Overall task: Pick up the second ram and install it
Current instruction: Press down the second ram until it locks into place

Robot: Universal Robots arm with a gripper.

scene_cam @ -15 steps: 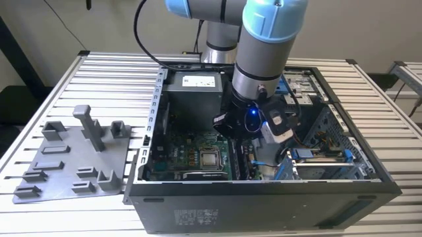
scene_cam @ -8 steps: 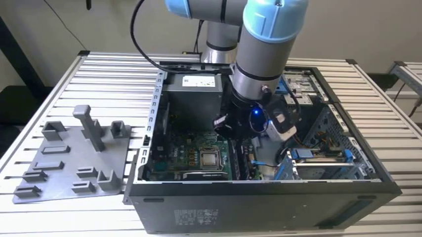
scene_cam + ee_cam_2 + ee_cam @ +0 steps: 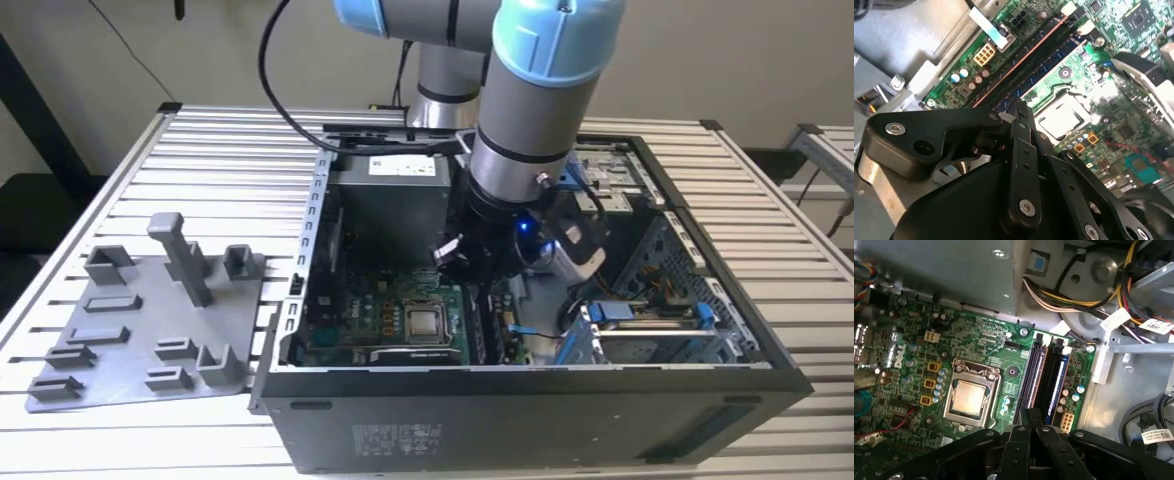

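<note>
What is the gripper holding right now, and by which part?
Nothing. The gripper is down inside the computer case, right above the memory slots on the motherboard, but no stick is in its grasp.

No lettering reads clearly on the white labels (image 3: pixel 1155 326) or the computer case sticker (image 3: pixel 395 437).

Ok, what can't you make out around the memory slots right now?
What lies right under the black metal claw: in both wrist views its own linkage covers that spot.
Near ends of the long black memory slots: in the first wrist view, behind the claw.
Where the claw meets the board: in the exterior view, blocked by the grey and blue robot arm.
</note>
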